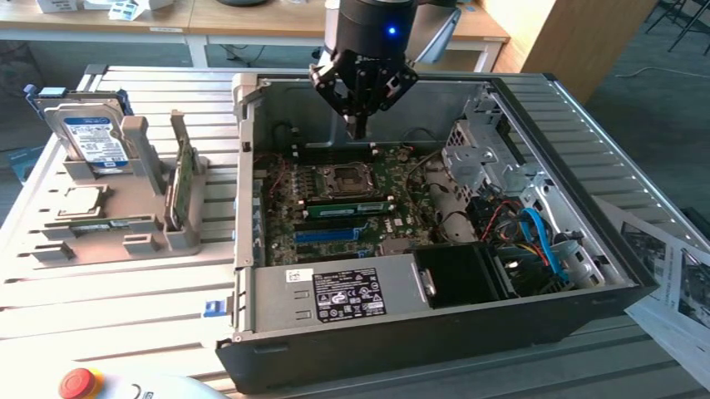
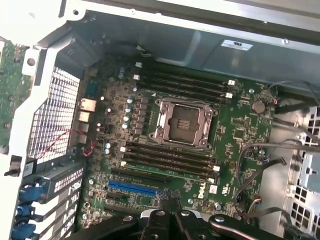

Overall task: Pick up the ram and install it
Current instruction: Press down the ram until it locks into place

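Note:
The ram is a long, narrow green stick with a pale label. It sits along the memory slots beside the CPU socket, inside the open computer case. It looks seated in a slot. My gripper hangs above the motherboard near the case's back wall, apart from the ram. Its fingers are shut together with nothing between them. In the wrist view the gripper points down over the board near the blue slot, and the dark memory slots lie beside the CPU socket.
At the exterior view's left a grey holder carries a blue-labelled hard drive, an upright green card and a square chip. The power supply, drive cage and loose cables crowd the case. Papers lie at the right.

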Controlling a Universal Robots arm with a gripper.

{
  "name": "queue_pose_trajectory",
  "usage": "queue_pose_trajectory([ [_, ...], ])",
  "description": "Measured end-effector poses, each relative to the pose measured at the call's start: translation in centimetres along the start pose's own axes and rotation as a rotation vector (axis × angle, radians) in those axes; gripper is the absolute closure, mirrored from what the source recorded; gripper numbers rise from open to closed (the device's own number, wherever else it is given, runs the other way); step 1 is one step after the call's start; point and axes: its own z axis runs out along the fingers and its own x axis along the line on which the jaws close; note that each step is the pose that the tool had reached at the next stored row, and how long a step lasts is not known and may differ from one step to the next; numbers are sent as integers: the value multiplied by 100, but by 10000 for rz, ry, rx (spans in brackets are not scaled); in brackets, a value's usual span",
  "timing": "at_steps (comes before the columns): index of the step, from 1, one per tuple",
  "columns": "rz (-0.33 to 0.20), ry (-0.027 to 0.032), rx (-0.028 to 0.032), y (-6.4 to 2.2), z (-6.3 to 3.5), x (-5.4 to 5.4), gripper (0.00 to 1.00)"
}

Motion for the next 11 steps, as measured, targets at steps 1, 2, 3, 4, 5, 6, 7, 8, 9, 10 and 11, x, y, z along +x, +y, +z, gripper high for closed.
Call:
queue_pose_trajectory([
  [1,116,-1,-2,0,0,0,90],
  [2,221,-3,-3,0,0,0,90],
  [3,324,-4,-5,0,0,0,90],
  [4,435,-6,-8,0,0,0,90],
  [5,554,-8,-9,0,0,0,90],
  [6,691,-10,-10,0,0,0,90],
  [7,819,-12,-13,0,0,0,90],
  [8,943,-14,-14,0,0,0,90],
  [9,1068,-16,-16,0,0,0,90],
  [10,1189,-18,-18,0,0,0,90],
  [11,1289,-19,-19,0,0,0,90],
])
